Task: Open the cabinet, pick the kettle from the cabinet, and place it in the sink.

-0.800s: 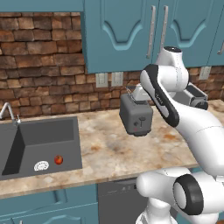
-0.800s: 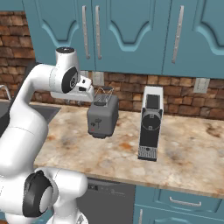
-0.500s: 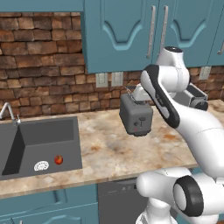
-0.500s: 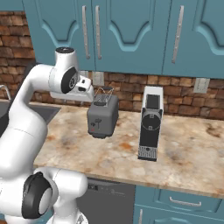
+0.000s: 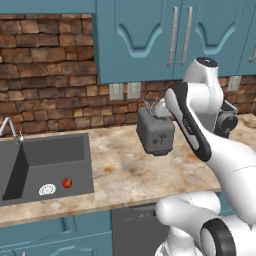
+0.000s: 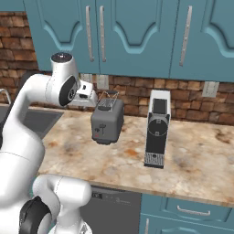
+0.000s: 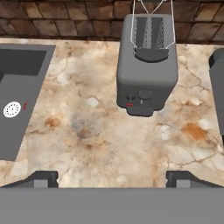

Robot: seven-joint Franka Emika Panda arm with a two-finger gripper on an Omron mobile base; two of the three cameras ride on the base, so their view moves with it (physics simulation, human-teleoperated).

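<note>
Closed, still, the cabinet (image 6: 130,36) above the toaster (image 6: 107,120), both arched teal doors shut flush, so no sight of the kettle, presumably behind them. Judged the hinge of the coming move: two long silver bar handles (image 6: 94,33) running vertically side by side at the meeting edge of the doors, straight up from the toaster and well above where the gripper (image 7: 112,178) hangs. Pointed downward at present, looking onto the desk (image 7: 100,131) just in front of the toaster, fingers (image 7: 42,178) spread wide apart with nothing between them. Needs, by this reading, a lift and a turn of the hand from down-facing to wall-facing, with the finger gap set across a handle's upright length rather than along it. Beige marbled stone for the desk, flat and bare in front of the toaster; brick wall behind it. Left of the toaster, set into the stone, the sink (image 5: 50,155), dark and recessed, with a small red thing (image 5: 66,182) and a white round thing (image 5: 47,189) on its floor and a chrome faucet (image 5: 10,127) at its far left rim. Right of the toaster, a tall coffee machine (image 6: 157,129) standing close enough to crowd a wide swing of the door or arm.
</note>
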